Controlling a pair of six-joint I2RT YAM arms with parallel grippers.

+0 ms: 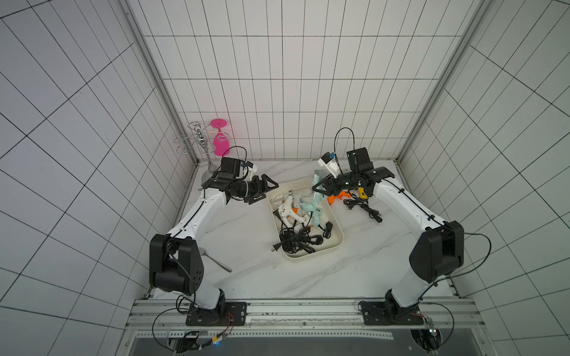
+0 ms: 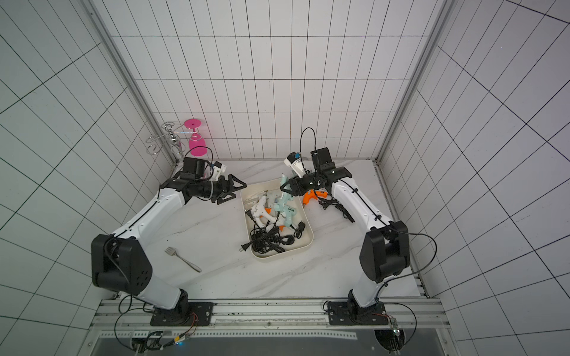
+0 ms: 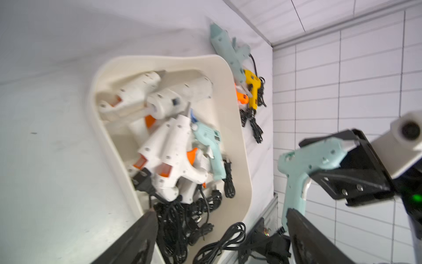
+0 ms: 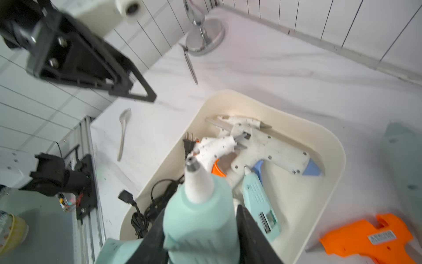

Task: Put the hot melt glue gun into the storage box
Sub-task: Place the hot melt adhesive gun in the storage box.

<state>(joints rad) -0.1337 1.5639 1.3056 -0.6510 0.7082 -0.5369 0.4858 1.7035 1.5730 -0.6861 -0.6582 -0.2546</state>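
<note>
Hanging over the 12 o'clock end of the box (image 1: 311, 254), the mint gun (image 4: 198, 217) is gripped round its body by the right hand (image 1: 320, 188), nozzle up and clear of the heap below. The left hand (image 1: 265, 191) stands wide and empty just off the box's 10 o'clock corner, touching nothing.

The box is already crowded: white guns (image 1: 290, 209), another mint one and a knot of cords (image 1: 293, 240) toward 6 o'clock. An orange gun (image 4: 370, 237) and a yellow gun (image 1: 362, 192) lie out on the bench (image 1: 246, 277) at about 2 o'clock of the box.

From where I stand this is the lowering and letting go. To do it well, I'd bring the gun down toward the barer floor along the box's 3 o'clock wall, not onto the top of the pile, since the walls are low and a gun dropped on the heap could slide over the rim. Open the hand only once the gun is resting on something. In the left wrist view a black cord loops just outside the rim. I cannot tell whose it is, so watch that it does not snag. The left hand is best kept out of the way.
</note>
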